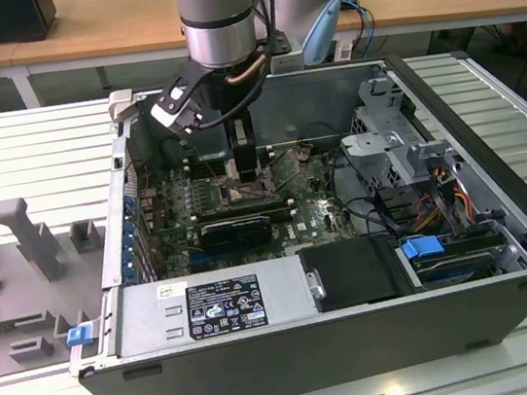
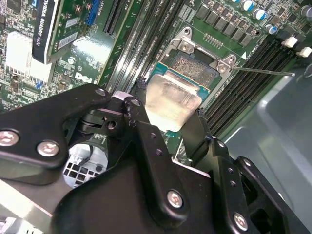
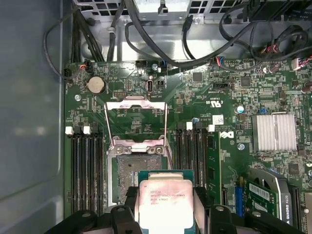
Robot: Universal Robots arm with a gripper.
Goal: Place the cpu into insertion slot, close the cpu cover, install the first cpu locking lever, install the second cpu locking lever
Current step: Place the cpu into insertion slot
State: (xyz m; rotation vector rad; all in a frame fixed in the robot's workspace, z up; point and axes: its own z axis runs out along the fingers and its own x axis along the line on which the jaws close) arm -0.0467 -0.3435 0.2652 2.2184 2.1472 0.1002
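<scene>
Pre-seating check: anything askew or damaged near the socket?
Nothing looks broken. One oddity: the cpu, gripped in the hand over the insertion slot, has a smeared, blotchy face, like old paste residue. The cpu cover is flipped open.

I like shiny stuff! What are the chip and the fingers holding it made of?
The chip looks like dull silver metal, from its soft glare, with a green board rim. The fingers are matte black, plastic or painted metal; can't tell.
</scene>
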